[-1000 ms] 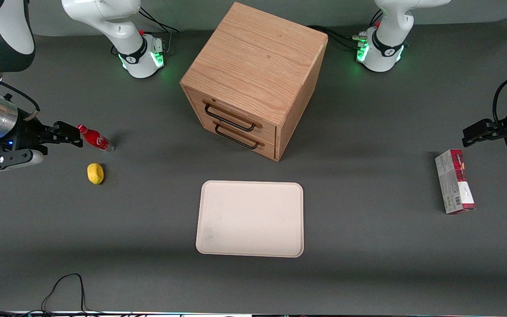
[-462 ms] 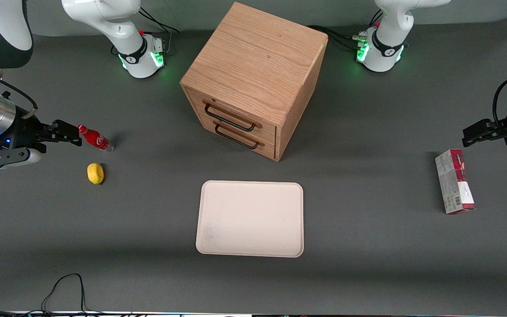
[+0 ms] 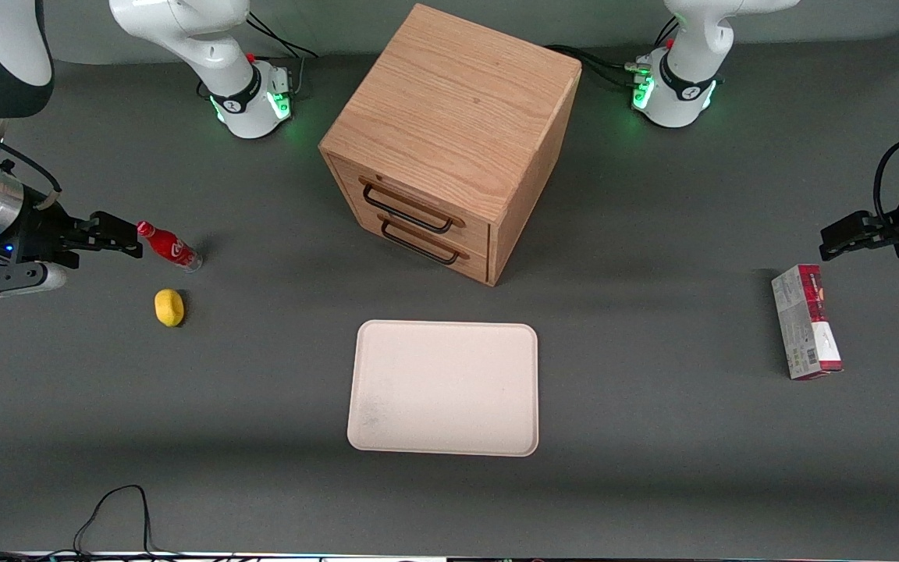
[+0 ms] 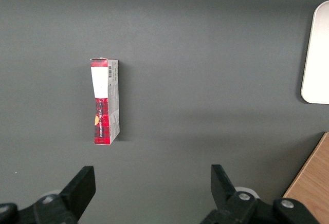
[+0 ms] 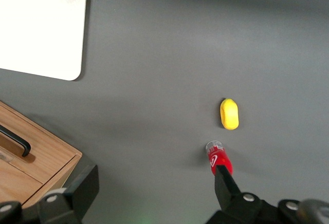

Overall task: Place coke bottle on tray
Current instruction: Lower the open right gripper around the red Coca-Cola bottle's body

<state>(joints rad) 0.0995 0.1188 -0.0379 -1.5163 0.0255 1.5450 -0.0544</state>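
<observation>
the task has barely begun. the coke bottle (image 3: 169, 246) lies on its side on the dark counter (image 3: 652, 437), toward the working arm's end, and nothing has lifted it yet. the tool (image 3: 118, 236) hovers with its fingers spread apart and holding nothing; in the front view its tips sit just beside the bottle's red cap, apparently higher than the bottle. in the right wrist view one finger (image 5: 226, 183) overlaps the cap end of the coke bottle (image 5: 219, 157), while the clear base points away from the tool. a yellow lemon (image 3: 169, 307) rests near the bottle, nearer to the front camera than the tool.

the tray (image 3: 443, 388) lies bare, well apart from the tool, toward the middle of the counter and in front of the wooden drawer cabinet (image 3: 449, 140). a red-and-grey carton (image 3: 805, 321) lies much farther from the tool, at the parked arm's end.

still to do, as it looks: lower and centre the tool over the bottle, close on it, carry it to the tray and set it down.

compared with the front view a second ago, the tool and wrist have barely moved, the fingertips staying by the cap. the bottle, lemon, tray and carton have not moved.
</observation>
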